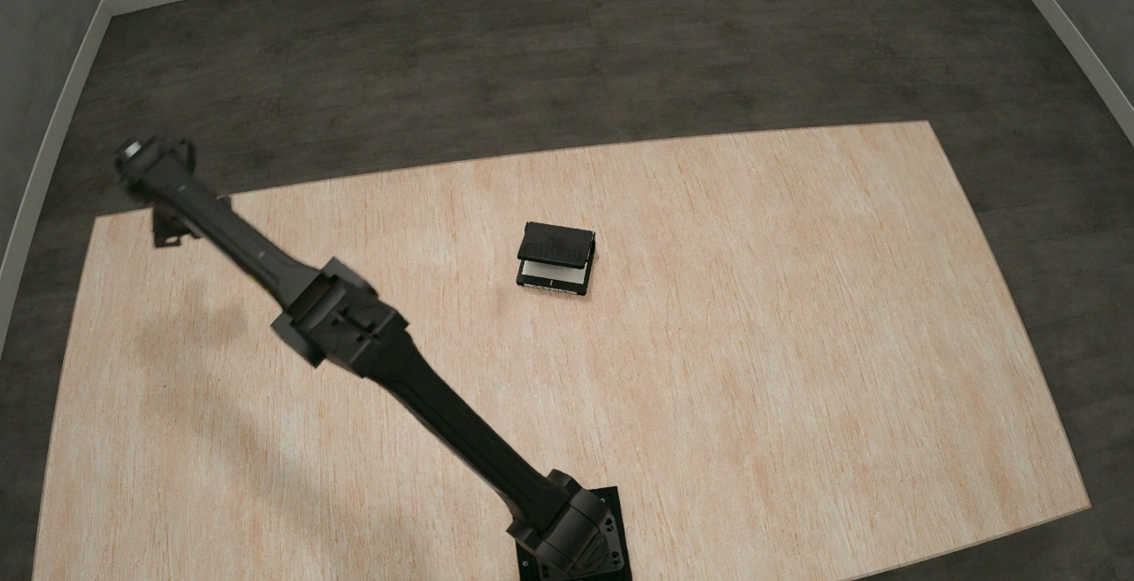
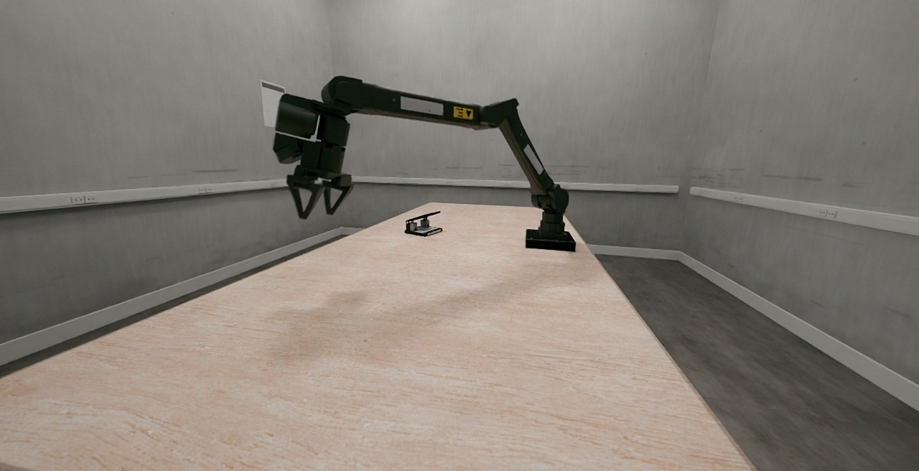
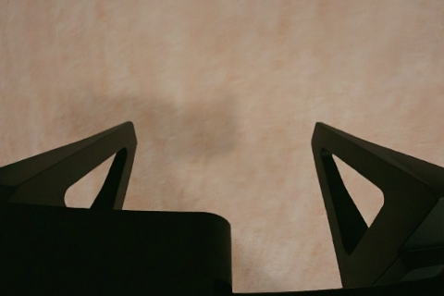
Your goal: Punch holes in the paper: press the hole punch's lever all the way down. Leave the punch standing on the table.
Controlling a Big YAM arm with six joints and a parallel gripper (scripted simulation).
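A small black hole punch (image 1: 555, 257) (image 2: 423, 225) stands on the wooden table (image 1: 793, 339) (image 2: 449, 339) near its middle. Its lever (image 1: 556, 244) (image 2: 423, 217) is raised at an angle, and white paper (image 1: 551, 271) shows under it. My gripper (image 2: 319, 206) (image 3: 224, 131) is open and empty. It hangs high above the table's far left corner, well away from the punch. In the overhead view only a bit of the gripper (image 1: 170, 232) shows under the arm. The wrist view shows only bare wood between the two fingers.
The arm's base (image 1: 572, 542) (image 2: 550, 239) is bolted at the table's front edge in the overhead view. The long arm (image 1: 348, 331) (image 2: 417, 107) stretches over the table's left part. Dark floor and grey walls surround the table.
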